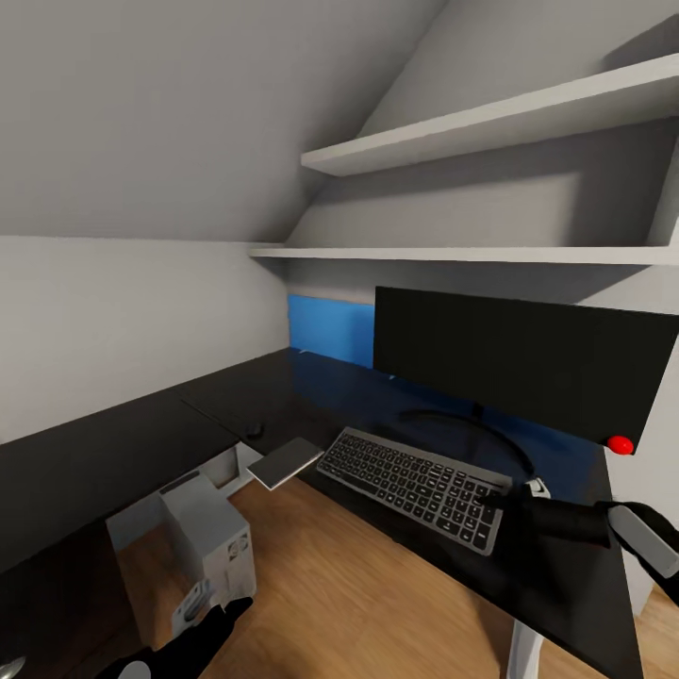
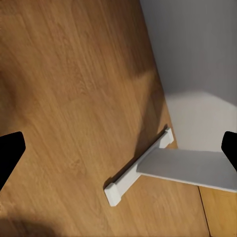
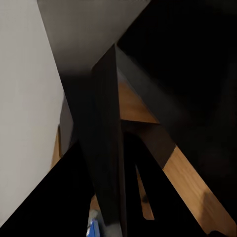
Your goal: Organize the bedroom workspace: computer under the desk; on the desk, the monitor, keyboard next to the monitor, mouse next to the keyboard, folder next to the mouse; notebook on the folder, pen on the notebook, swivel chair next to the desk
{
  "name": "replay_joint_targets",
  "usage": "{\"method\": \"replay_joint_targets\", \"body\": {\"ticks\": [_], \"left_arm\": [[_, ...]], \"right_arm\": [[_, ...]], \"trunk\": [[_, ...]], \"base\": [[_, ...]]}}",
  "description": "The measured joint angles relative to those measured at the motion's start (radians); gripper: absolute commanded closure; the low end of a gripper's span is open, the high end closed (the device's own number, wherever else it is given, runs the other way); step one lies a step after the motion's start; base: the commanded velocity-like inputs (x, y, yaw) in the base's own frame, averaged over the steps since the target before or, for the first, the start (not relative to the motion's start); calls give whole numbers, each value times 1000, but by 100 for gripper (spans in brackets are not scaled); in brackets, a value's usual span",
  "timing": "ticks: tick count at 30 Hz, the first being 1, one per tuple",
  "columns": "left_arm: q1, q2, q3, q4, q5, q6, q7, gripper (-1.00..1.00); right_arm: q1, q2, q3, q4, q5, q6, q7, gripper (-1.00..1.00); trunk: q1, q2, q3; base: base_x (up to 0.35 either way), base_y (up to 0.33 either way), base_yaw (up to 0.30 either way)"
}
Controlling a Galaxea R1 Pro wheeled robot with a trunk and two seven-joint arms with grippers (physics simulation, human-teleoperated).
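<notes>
Keyboard (image 1: 415,484) flat on desk (image 1: 141,443) in front of monitor (image 1: 519,363); right gripper (image 1: 528,498) is at its right end, pinching the edge. Left gripper (image 2: 118,153) is spread, low over floor (image 1: 330,585) beside computer (image 1: 212,552) under desk.

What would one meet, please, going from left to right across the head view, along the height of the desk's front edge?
Boxy pale grey-white computer tower on the floor → small flat grey pad at the desk's edge → slim dark keyboard with pale lettering → right gripper at the keyboard's right end.
</notes>
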Motion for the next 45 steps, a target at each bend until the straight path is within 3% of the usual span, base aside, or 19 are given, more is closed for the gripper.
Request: {"method": "replay_joint_targets", "body": {"ticks": [13,18,41,45], "left_arm": [[3,0,-1,1,0,-6,4,-100],[16,28,5,2,-2,-11,-3,-100],[16,29,5,2,-1,-11,-3,-100],[24,38,3,1,0,-34,-8,-100]], "right_arm": [[-21,-3,-8,9,4,0,-1,100],[-34,-3,-14,-9,-17,0,29,100],[-35,-3,-14,-7,-16,0,31,100],[-43,14,-37,16,-26,-1,9,100]], "trunk": [[0,0,0],[0,0,0],[0,0,0],[0,0,0]], "base": [[25,-76,0],[0,0,0],[0,0,0],[60,-127,0]]}}
